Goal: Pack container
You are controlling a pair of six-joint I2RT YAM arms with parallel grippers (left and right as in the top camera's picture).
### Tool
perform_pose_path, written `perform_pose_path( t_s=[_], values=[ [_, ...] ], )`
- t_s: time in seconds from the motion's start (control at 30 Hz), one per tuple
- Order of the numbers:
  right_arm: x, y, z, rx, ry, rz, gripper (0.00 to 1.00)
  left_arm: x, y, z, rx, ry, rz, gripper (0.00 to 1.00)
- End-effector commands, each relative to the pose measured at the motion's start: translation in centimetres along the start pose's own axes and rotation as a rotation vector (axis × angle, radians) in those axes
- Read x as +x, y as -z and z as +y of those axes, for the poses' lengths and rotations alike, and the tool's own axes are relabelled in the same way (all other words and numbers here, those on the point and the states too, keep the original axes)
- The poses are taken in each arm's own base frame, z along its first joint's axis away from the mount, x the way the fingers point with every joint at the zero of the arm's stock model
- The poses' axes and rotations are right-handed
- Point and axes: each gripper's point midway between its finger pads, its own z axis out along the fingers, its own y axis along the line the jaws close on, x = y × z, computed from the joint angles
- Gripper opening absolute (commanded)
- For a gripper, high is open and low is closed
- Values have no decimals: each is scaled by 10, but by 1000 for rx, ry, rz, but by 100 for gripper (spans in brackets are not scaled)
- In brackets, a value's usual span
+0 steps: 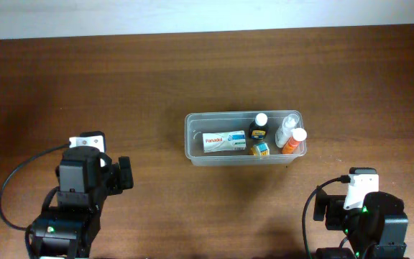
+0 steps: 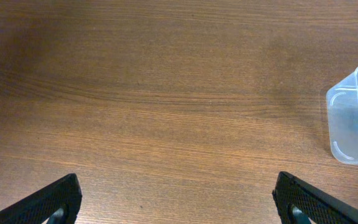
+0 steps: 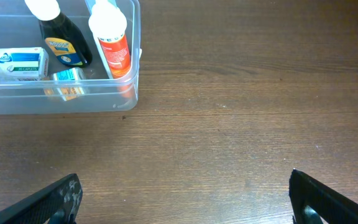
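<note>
The clear plastic container [image 1: 192, 137] stands at the table's middle. It holds a white medicine box [image 1: 223, 141], a dark bottle with a white cap [image 1: 258, 127], a clear bottle [image 1: 287, 128], an orange bottle [image 1: 292, 142] and a small yellow-blue item [image 1: 261, 150]. In the left wrist view, my left gripper [image 2: 176, 196] is open and empty over bare wood, with a corner of the container [image 2: 353, 118] at the right edge. In the right wrist view, my right gripper [image 3: 182, 196] is open and empty, with the container [image 3: 55, 102] at the upper left.
The left arm [image 1: 77, 187] sits at the near left and the right arm [image 1: 365, 212] at the near right, both well short of the container. The brown wooden table [image 1: 207, 72] ends at a pale wall at the far edge.
</note>
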Motion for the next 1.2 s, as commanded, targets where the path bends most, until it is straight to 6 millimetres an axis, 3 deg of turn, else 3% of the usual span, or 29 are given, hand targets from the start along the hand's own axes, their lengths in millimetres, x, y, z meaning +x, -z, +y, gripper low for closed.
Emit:
perform_pose_path(
  t_s=[0.0,0.23,0.47,0.7,0.83,1.17],
  values=[
    [0,0,-1,9,-2,-4,98,1,0,1,-8,2,2,99],
    [-13,3,4,-22,-2,-126,98,1,0,1,-9,2,2,99],
    [-34,-32,9,-15,27,-443,98,1,0,1,-9,2,2,100],
    [-54,-48,12,-10,12,-699,98,1,0,1,-9,2,2,99],
    [-34,-74,22,-55,26,-654,98,1,0,1,-9,2,2,99],
    [-33,-76,21,-51,24,-651,98,1,0,1,-9,2,2,99]
  ],
)
